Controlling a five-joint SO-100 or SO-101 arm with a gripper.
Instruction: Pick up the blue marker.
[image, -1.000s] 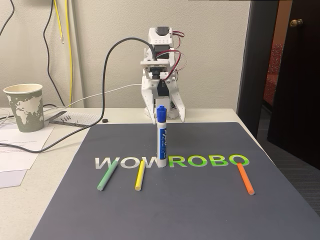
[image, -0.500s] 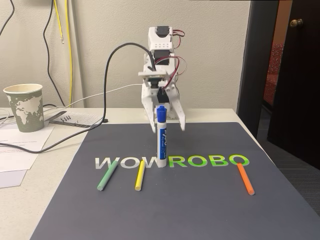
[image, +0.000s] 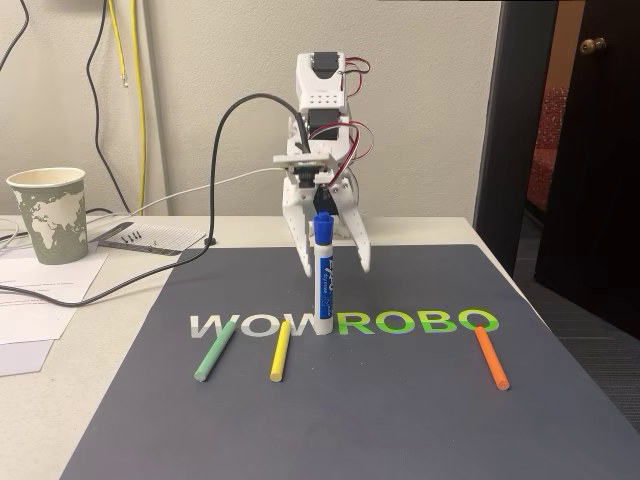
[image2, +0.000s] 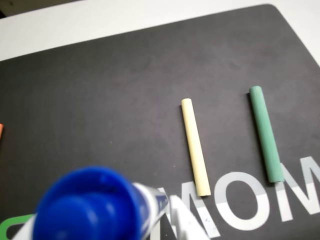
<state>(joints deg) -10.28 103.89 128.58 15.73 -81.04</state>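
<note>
The blue marker stands upright on the dark mat, blue cap on top, between the "WOW" and "ROBO" lettering. My gripper is open just behind the marker's upper half. One white finger shows on its left and the other on its right, with nothing held between them. In the wrist view the blue cap looms large and blurred at the bottom left, very close to the camera.
A green stick, a yellow stick and an orange stick lie on the mat in front of the marker. A paper cup, papers and cables sit at the left. A doorway is at the right.
The arm has lowered and swung forward toward the marker, so the open fingers now flank its cap from behind. The marker and sticks have not moved.
</note>
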